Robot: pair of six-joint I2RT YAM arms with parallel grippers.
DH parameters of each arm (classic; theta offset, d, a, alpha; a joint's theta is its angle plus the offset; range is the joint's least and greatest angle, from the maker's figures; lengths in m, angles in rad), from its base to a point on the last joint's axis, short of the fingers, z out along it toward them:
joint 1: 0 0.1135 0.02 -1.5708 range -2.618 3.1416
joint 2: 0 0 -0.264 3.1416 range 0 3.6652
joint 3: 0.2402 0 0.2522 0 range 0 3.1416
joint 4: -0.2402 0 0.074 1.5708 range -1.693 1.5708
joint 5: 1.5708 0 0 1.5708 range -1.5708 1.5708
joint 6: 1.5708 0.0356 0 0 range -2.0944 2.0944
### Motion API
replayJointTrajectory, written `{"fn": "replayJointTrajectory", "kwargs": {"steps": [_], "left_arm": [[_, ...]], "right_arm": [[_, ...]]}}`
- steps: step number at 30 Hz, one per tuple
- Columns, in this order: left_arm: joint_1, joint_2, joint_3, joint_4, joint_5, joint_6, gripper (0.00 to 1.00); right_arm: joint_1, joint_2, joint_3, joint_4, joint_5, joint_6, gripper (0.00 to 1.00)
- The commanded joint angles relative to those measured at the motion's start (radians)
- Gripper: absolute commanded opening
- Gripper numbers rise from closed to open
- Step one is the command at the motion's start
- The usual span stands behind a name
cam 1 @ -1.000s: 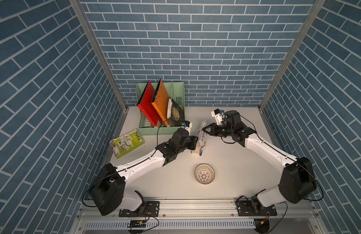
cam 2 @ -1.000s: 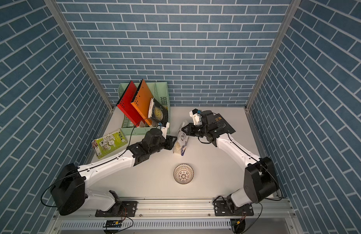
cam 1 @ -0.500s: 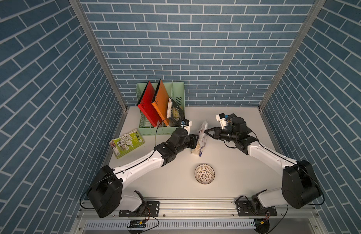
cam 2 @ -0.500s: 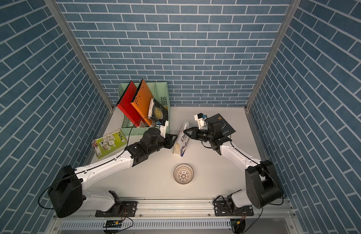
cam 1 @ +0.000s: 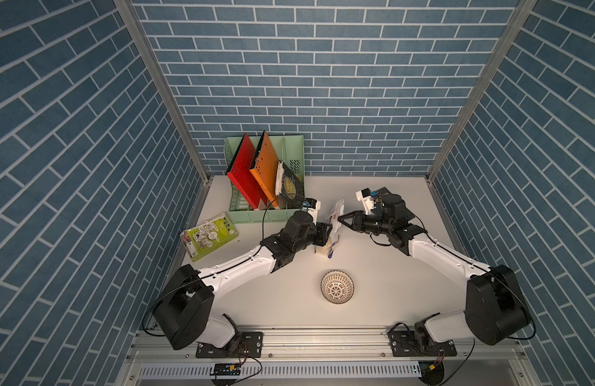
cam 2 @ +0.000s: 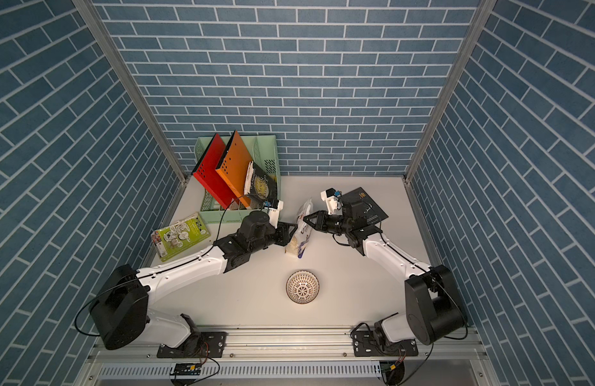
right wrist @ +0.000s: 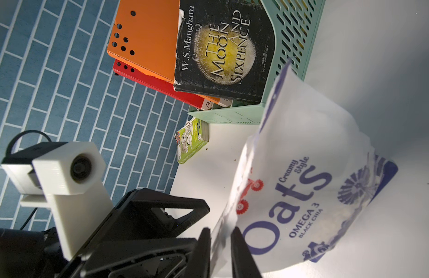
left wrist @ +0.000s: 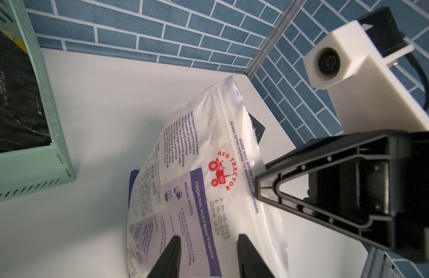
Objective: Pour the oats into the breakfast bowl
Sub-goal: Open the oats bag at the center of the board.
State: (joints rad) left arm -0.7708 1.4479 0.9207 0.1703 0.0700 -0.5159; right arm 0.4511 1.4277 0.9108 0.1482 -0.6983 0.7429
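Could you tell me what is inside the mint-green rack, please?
A red folder, an orange folder and a black paperback lean inside; anything beneath them on the rack floor is covered.

The left wrist view's edge cuts off the oats pouch [left wrist: 204, 192] and the left fingers [left wrist: 170, 257]. Only the pouch's finest print is blurred.

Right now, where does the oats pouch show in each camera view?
Top view: oats pouch near frame centre.
Top view: near centre too.
Left wrist: printed back fills the middle.
Right wrist: "Oats" front, large, foreground.
Shared landmark: mint file rack.
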Motion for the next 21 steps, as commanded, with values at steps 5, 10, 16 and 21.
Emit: {"fn": "replayJointTrajectory", "kwargs": {"steps": [5, 10, 16, 21], "left_arm": [[-0.003, 0.010, 0.006, 0.005, -0.005, 0.007, 0.42], [-0.003, 0.012, 0.004, 0.007, -0.003, 0.008, 0.42], [-0.003, 0.013, 0.006, 0.008, 0.000, 0.009, 0.42], [-0.004, 0.011, 0.006, 0.009, 0.001, 0.008, 0.42]], "right_arm": [[-0.030, -0.058, 0.046, -0.020, 0.051, -0.031, 0.37], [-0.038, -0.051, 0.066, -0.050, 0.063, -0.032, 0.38], [-0.038, -0.025, 0.069, -0.055, 0.062, -0.022, 0.37], [-0.037, -0.012, 0.067, -0.072, 0.061, -0.022, 0.32]]}}
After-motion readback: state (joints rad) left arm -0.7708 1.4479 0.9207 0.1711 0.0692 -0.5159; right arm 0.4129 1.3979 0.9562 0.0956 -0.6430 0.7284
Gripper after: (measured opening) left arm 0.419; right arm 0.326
